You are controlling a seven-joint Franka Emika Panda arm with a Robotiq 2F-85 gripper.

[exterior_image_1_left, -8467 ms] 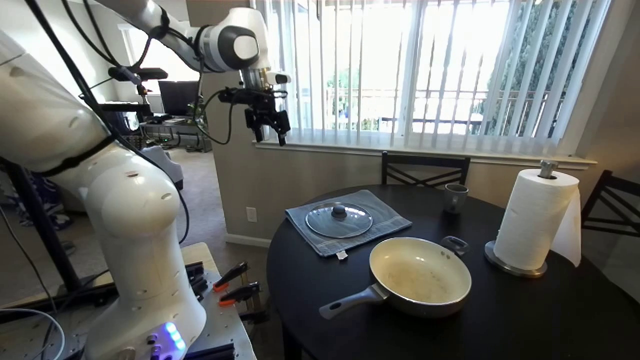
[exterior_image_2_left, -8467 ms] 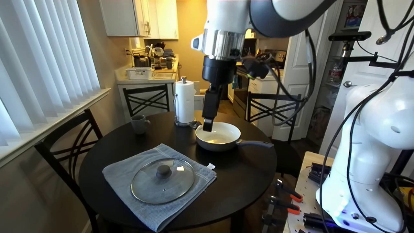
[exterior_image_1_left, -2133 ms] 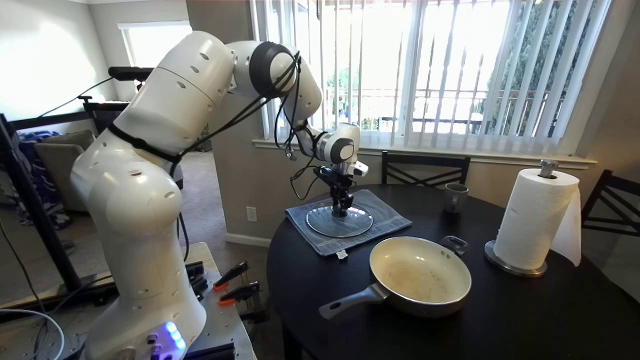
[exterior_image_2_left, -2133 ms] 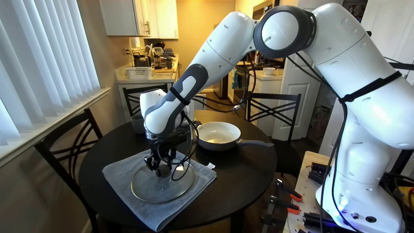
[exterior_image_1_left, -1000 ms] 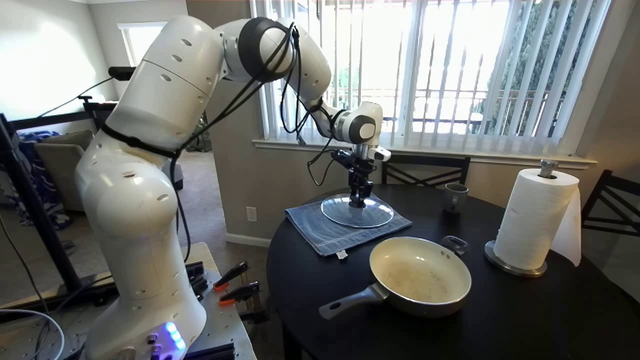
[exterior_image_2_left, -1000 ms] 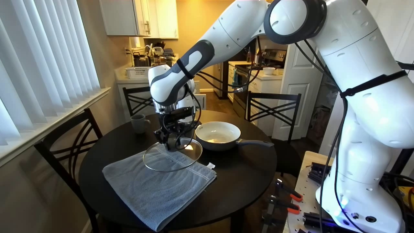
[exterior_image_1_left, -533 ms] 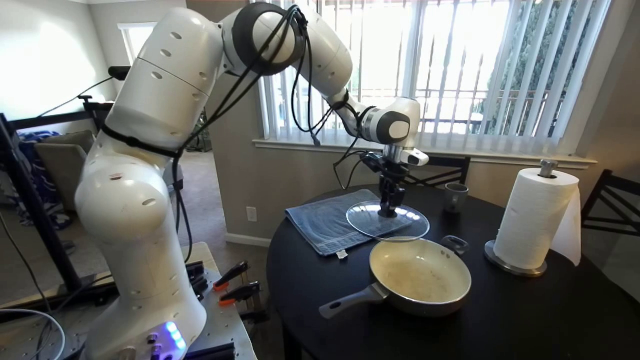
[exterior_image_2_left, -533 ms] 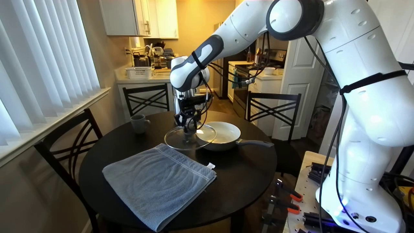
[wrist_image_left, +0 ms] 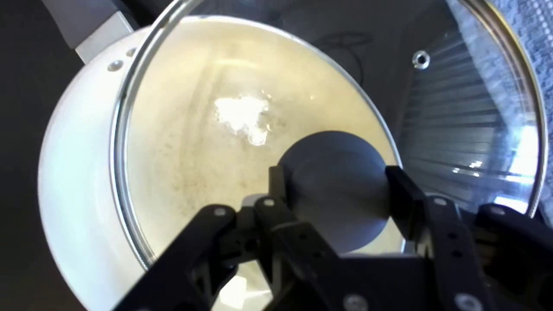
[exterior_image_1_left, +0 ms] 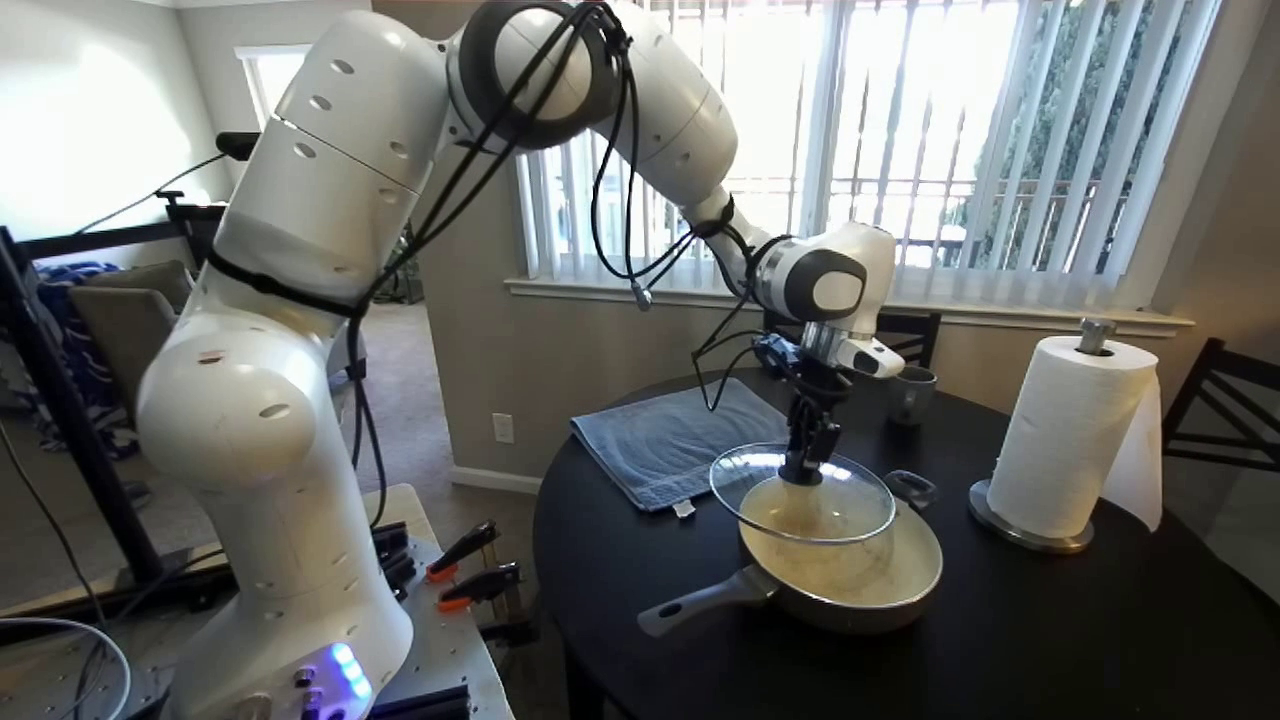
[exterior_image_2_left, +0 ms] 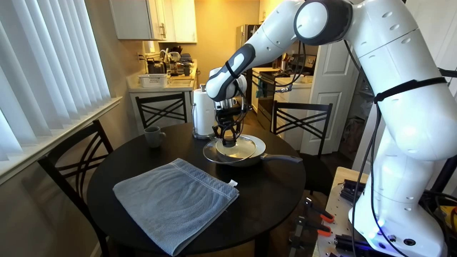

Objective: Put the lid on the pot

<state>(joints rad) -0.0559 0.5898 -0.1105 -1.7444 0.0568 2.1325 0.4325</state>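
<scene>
We're pinching the lid by its knob in the gripper, off-centre over the pot; we should be shifting it away from the cloth (level throughout) before lowering.

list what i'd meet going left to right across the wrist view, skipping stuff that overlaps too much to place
Grey handle → dark knob → small metal-ringed hole → grey-blue cloth. Left out, because they overlap one another: the pan, the lid and the gripper.
</scene>
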